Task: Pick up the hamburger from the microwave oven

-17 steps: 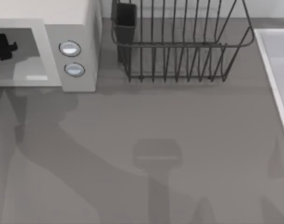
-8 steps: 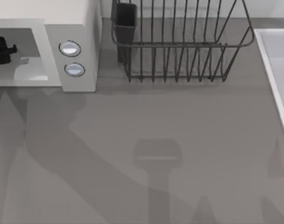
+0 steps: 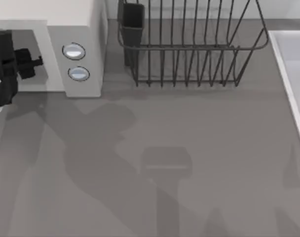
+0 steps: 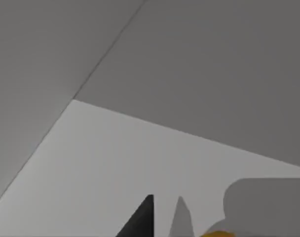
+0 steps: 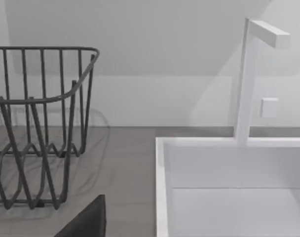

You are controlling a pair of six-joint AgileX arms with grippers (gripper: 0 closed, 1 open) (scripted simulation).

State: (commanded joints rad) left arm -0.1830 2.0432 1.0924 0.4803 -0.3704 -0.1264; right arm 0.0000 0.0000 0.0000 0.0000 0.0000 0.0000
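From above I see my left arm at the far left edge of the tabletop, its black left hand reaching across the open front of the microwave oven, at the mouth of the grey cavity just left of the panel with the two round dials. The microwave oven stands at the back left of the tabletop, and the dark wire dish rack sits just to its right along the back, with a small dark cup hung at its left end. A white sink runs along the right edge. In the left wrist view I look at the grey walls and the lighter floor of the cavity; a dark fingertip pokes up at the lower edge, and just beside it a sliver of yellowish hamburger shows at the very bottom, lying low on the cavity floor. I cannot tell whether the left hand's fingers are apart, together, or clamped on the hamburger. The right wrist view faces the right end of the dish rack, the sink basin and a white faucet rising from its back rim, with a dark fingertip at the lower edge; I cannot tell how my right hand's fingers stand either.
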